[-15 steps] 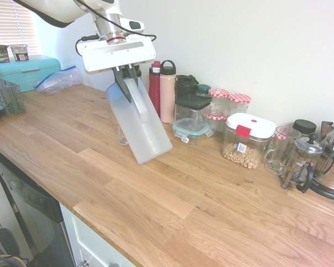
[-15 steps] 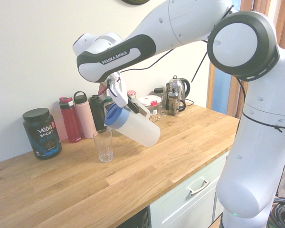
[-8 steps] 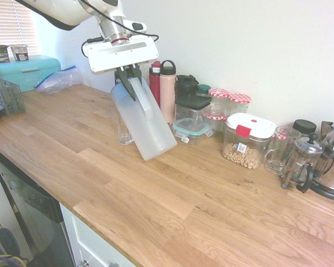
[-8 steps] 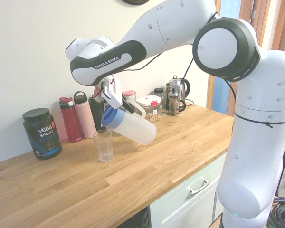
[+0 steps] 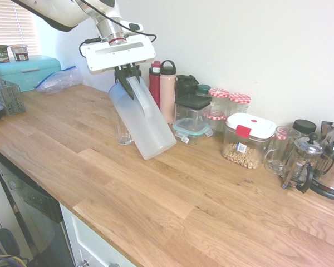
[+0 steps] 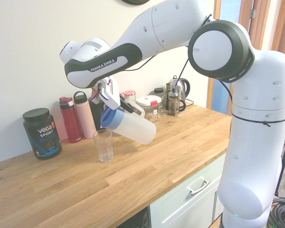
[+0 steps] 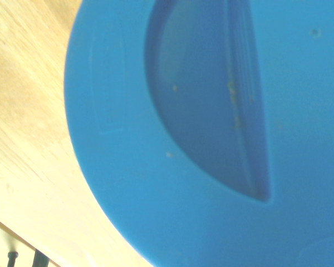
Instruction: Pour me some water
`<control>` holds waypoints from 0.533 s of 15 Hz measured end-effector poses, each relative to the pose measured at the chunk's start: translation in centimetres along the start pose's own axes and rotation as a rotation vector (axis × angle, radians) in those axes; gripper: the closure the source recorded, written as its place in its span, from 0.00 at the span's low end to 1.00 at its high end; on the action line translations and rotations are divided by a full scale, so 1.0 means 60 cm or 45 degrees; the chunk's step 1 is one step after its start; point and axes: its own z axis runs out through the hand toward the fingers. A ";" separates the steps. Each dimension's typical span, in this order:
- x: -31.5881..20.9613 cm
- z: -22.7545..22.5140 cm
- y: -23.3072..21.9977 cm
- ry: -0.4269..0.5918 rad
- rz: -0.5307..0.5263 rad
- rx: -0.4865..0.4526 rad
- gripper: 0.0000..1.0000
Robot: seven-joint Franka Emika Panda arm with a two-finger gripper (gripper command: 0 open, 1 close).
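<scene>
The white Franka arm reaches out over the wooden worktop [image 5: 172, 194], its wrist angled steeply downward. Its gripper [image 6: 110, 90] is clamped together on the loop handle of the tall frosted translucent plastic pitcher [image 6: 133, 126], which hangs clear of the worktop, tilted with its blue lid [image 6: 108, 118] still higher than its base. The lid hangs just above the rim of the small clear ribbed drinking glass [image 6: 103, 145], which stands upright near the worktop's back edge. In the wrist view the blue lid [image 7: 211, 133] fills nearly the whole picture. Water cannot be made out through the frosted wall, and no stream shows at the lid; the glass looks empty.

Along the back edge stand a red metal bottle [image 6: 70, 118] and a pink metal bottle with black cap [image 6: 85, 114], side by side, with one black supplement tub [image 6: 42, 132] further along. On the other side of the pitcher are at least three jars with red checked lids [image 5: 229, 105], one clear box of round cereal with a white lid [image 5: 246, 142], one low glass box with a teal lid [image 5: 190, 130], one glass mug [image 5: 278, 150] and one French press [image 5: 303, 161].
</scene>
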 end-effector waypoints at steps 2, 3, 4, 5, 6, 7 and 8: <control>0.003 0.003 -0.004 -0.011 -0.012 -0.005 1.00; 0.004 0.004 -0.005 -0.012 -0.014 -0.005 1.00; 0.004 0.003 -0.005 -0.011 -0.013 -0.001 1.00; 0.003 0.001 -0.002 -0.008 -0.008 0.010 1.00; 0.000 -0.003 0.007 0.001 0.005 0.030 1.00; -0.006 -0.009 0.026 0.022 0.033 0.075 1.00; -0.018 -0.017 0.052 0.052 0.070 0.133 1.00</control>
